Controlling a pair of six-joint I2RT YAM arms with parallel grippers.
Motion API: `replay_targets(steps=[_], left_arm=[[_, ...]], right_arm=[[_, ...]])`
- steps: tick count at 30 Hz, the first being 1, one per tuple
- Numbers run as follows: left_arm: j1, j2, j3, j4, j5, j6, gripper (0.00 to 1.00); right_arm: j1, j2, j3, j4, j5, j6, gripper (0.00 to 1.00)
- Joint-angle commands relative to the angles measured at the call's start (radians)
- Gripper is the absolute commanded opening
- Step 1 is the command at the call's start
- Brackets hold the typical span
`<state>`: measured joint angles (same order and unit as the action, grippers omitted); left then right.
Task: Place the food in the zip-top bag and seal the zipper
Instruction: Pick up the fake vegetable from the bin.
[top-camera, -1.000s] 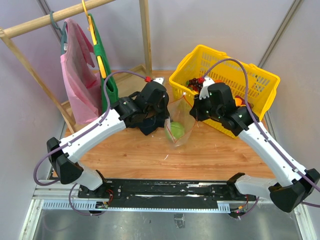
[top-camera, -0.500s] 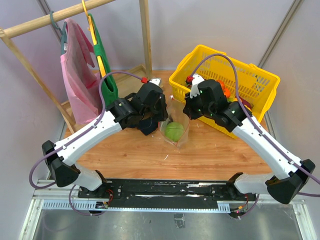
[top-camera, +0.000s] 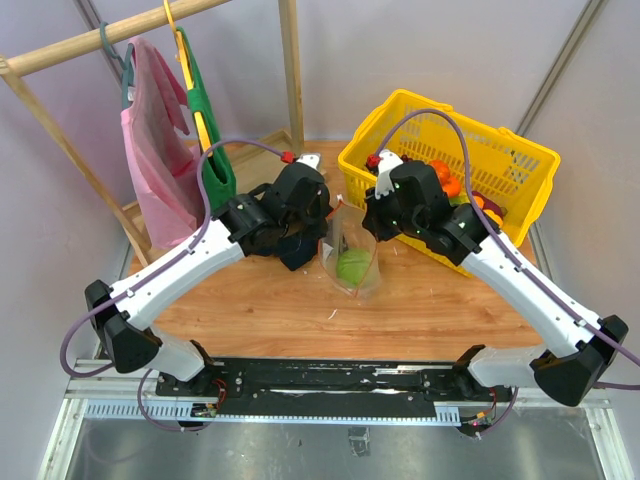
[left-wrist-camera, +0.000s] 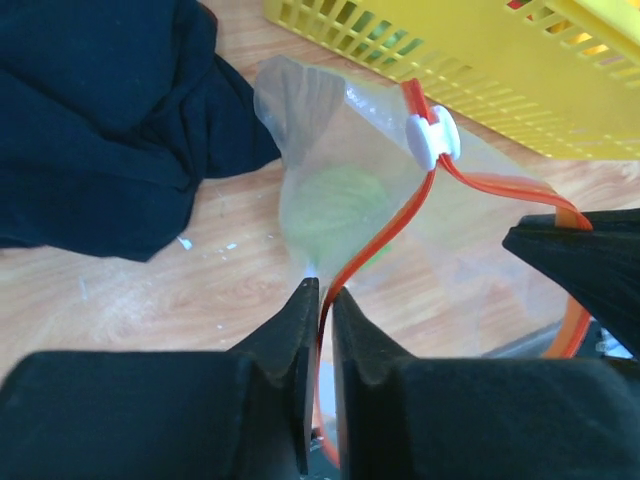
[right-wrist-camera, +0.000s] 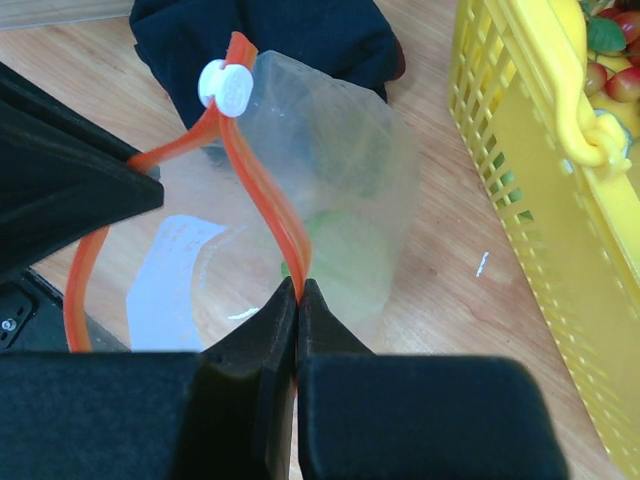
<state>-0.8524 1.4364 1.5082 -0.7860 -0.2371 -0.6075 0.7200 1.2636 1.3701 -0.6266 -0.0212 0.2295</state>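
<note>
Looking from above: one zip-top bag (top-camera: 352, 250), one pale green fruit (top-camera: 352, 267) inside, one yellow basket (top-camera: 372, 128) of remaining food (top-camera: 445, 180).

Left wrist: the left hand (left-wrist-camera: 320, 300), nearly closed, pinches the zipper (left-wrist-camera: 395, 205) lightly, bag just ahead; it may slip out.

Right wrist: the right hand (right-wrist-camera: 298, 292) clamps it, one white slider (right-wrist-camera: 226, 84) just ahead; pulling apart could tear the mouth.

One clear bag (right-wrist-camera: 340, 150) is holding one green fruit (top-camera: 352, 267). One yellow basket (top-camera: 520, 170) and one dark cloth (left-wrist-camera: 100, 120) are sitting on one table (top-camera: 260, 310). One pink cloth (top-camera: 155, 150) is hanging on one wooden rack (top-camera: 291, 70).
</note>
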Motion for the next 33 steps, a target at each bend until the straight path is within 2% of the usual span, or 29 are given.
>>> replay_targets(steps=[1, 3, 5, 8, 15, 17, 22, 27, 33], left_arm=[[0.012, 0.007, 0.042, 0.005, -0.068, 0.032, 0.08], [0.016, -0.002, 0.046, -0.003, -0.095, 0.039, 0.02], [0.016, -0.013, 0.042, 0.005, -0.097, 0.049, 0.0], [0.016, -0.023, 0.024, 0.03, -0.072, 0.054, 0.01], [0.016, -0.037, -0.001, 0.067, -0.042, 0.066, 0.0], [0.016, -0.049, -0.015, 0.09, -0.047, 0.073, 0.0], [0.016, -0.059, -0.02, 0.118, -0.047, 0.088, 0.0], [0.016, -0.058, -0.023, 0.148, -0.038, 0.118, 0.0], [0.016, -0.087, -0.08, 0.22, -0.03, 0.152, 0.0]], right_arm=[[0.014, 0.003, 0.008, 0.014, 0.079, -0.036, 0.01], [0.012, 0.003, 0.006, 0.006, 0.108, -0.042, 0.01], [0.01, 0.007, 0.009, 0.003, 0.099, -0.045, 0.02], [0.01, 0.017, 0.023, 0.007, 0.061, -0.049, 0.09], [-0.024, 0.009, 0.096, -0.066, 0.037, -0.128, 0.4], [-0.053, 0.004, 0.136, -0.103, 0.041, -0.153, 0.47], [-0.163, 0.001, 0.205, -0.181, 0.051, -0.197, 0.61], [-0.35, 0.024, 0.222, -0.232, 0.036, -0.191, 0.73], [-0.551, 0.083, 0.209, -0.25, 0.104, -0.189, 0.8]])
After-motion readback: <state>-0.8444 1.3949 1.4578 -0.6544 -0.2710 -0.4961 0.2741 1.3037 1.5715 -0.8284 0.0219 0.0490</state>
